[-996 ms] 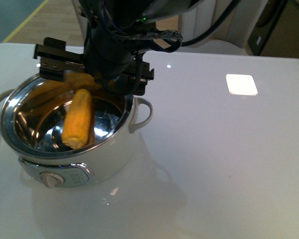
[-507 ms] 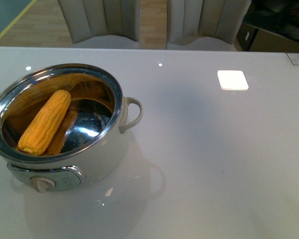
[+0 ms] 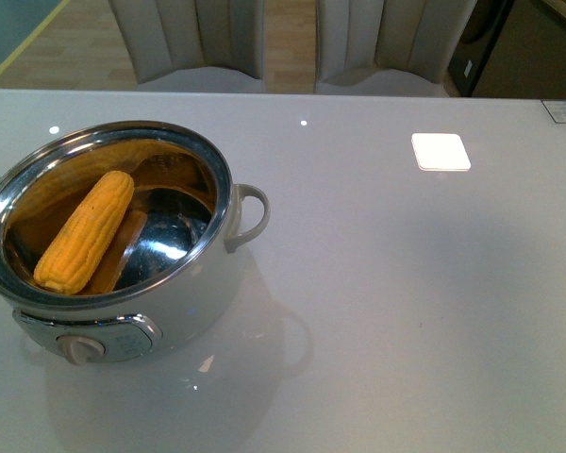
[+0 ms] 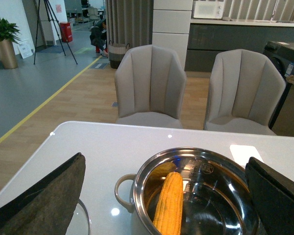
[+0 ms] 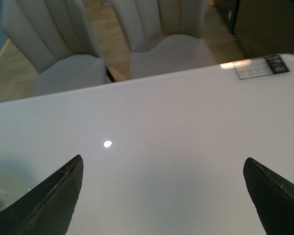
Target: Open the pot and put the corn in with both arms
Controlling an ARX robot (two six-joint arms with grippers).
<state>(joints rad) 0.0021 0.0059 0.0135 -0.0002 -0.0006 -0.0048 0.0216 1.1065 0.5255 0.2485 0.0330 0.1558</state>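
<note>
The white pot (image 3: pixel 203 302) stands open at the table's left, with its cream knob (image 3: pixel 80 349) facing me. The yellow corn (image 3: pixel 85 231) lies inside the steel bowl, leaning along its left wall. Neither arm shows in the front view. In the left wrist view my left gripper (image 4: pixel 165 166) is open and empty, its fingers (image 4: pixel 44 200) spread wide, held back from the pot (image 4: pixel 137 186) and the corn (image 4: pixel 169 205). My right gripper (image 5: pixel 162 159) is open and empty over bare table, away from the pot.
A curved steel rim (image 4: pixel 85 218) lies on the table beside the pot's loop handle (image 4: pixel 121 188). A bright white square (image 3: pixel 441 151) shows on the glossy table (image 3: pixel 406 311). Two grey chairs (image 3: pixel 292 42) stand behind the far edge.
Two seconds ago a black arm hung over the pot with the corn just below it. The arm has since left the front view, and the corn now lies along the bowl's left wall.
</note>
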